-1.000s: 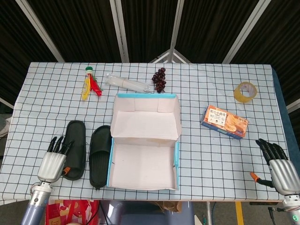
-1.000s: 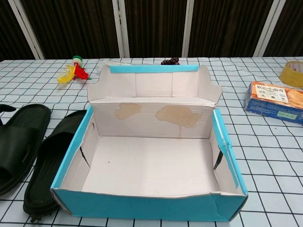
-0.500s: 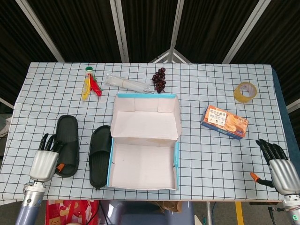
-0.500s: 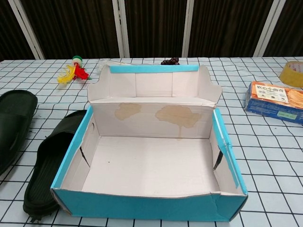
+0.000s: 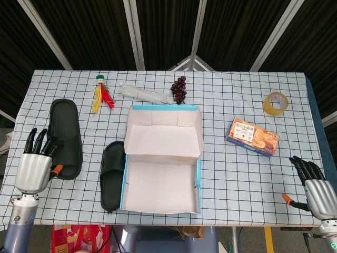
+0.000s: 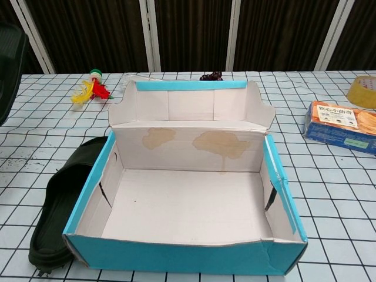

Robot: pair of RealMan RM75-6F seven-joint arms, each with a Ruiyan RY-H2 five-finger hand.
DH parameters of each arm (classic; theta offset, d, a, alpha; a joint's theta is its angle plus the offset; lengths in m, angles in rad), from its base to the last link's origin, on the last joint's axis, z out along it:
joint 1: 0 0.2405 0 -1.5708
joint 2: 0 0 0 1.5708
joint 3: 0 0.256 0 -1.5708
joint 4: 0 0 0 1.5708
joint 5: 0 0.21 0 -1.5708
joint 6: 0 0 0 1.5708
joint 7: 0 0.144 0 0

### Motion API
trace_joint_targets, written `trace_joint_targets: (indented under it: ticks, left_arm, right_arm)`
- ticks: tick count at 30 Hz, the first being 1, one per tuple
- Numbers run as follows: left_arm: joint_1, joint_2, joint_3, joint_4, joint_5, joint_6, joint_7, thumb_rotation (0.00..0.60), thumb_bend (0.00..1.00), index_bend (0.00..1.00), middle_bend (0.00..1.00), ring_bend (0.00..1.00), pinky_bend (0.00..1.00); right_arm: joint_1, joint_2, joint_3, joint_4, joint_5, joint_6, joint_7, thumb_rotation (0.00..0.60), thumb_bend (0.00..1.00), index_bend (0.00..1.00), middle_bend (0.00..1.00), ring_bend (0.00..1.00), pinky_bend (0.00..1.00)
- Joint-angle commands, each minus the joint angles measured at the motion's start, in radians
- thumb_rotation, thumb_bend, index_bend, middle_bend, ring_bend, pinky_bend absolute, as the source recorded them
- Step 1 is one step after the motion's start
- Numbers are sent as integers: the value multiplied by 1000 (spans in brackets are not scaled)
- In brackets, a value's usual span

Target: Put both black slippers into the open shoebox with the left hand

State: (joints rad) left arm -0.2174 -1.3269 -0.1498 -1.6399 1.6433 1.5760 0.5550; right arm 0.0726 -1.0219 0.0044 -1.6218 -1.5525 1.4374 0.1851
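My left hand grips one black slipper by its near end and holds it up above the table's left side. In the chest view that slipper shows only as a dark shape at the top left edge, and the hand is out of frame. The other black slipper lies flat on the table, right against the left wall of the open shoebox. Its blue-rimmed tray holds nothing and the lid stands folded back. My right hand hovers open at the table's near right corner.
Along the back lie a red and yellow toy, a clear plastic packet and dark grapes. An orange snack box and a tape roll sit to the right of the shoebox.
My left hand has carried the slipper up and away to the left, off the table beside the other slipper. The right hand and the second slipper have stayed put.
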Motion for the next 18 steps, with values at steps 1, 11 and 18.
trace_joint_targets:
  ticks: [1, 11, 18]
  left_arm:
    - [-62, 44, -49, -73, 41, -38, 89, 600, 398, 420, 607, 116, 62]
    - [-279, 124, -131, -220, 249, -247, 332, 600, 398, 435, 602, 135, 62]
    - [-397, 201, -119, -254, 459, -403, 452, 600, 399, 450, 597, 135, 69]
  right_arm:
    - [-1, 1, 0, 4, -2, 2, 10, 600, 221, 13, 75, 95, 72]
    - [0, 2, 1, 12, -2, 1, 27, 600, 221, 14, 74, 95, 72]
    - [0, 2, 1, 18, -4, 1, 39, 600, 221, 13, 75, 95, 72]
